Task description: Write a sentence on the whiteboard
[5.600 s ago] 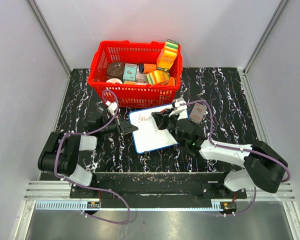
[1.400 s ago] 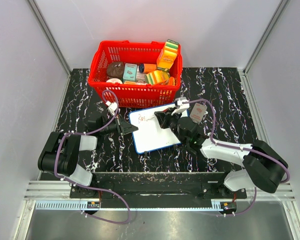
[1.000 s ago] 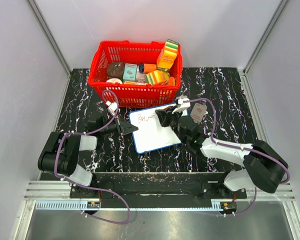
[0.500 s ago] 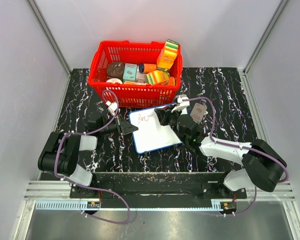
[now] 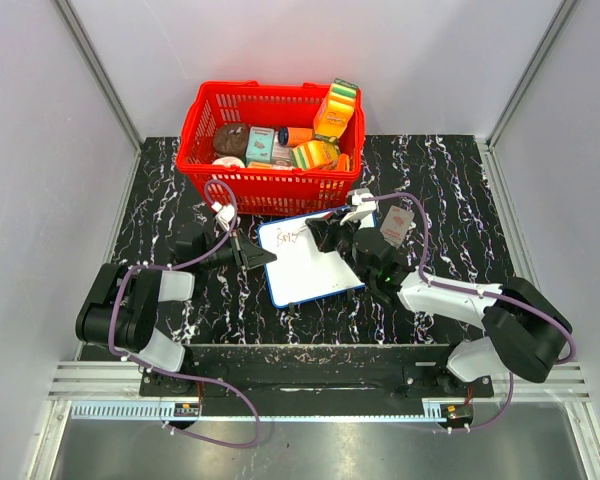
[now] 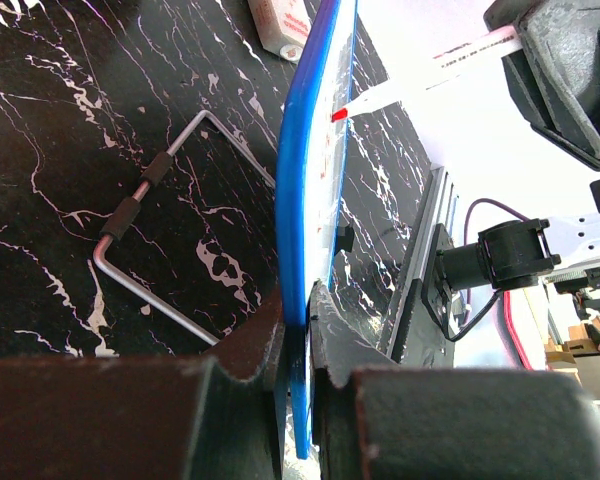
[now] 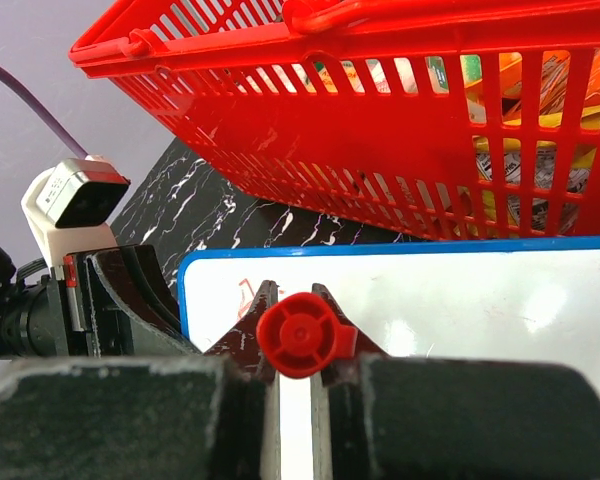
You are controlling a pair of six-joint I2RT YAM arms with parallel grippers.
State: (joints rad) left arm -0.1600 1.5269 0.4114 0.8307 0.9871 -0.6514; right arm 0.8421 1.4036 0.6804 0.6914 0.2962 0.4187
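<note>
The right gripper point(image 7: 292, 296) is closed tight on a marker point(image 7: 295, 335) — the red end faces the wrist camera, and the tip meets the whiteboard point(image 5: 310, 272) near its far left corner. The left gripper point(image 6: 296, 312) is pinched shut on the board's blue frame at the left edge. The board stretches across the black marbled table point(image 5: 460, 190), just in front of a red basket point(image 5: 270, 192) — the sentence point(image 5: 283, 237), a few red scrawls, sits at its upper left.

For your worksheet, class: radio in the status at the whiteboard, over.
Left gripper shut on whiteboard edge. Right gripper shut on marker. Red writing begun, far-left corner. Basket just behind board.
</note>
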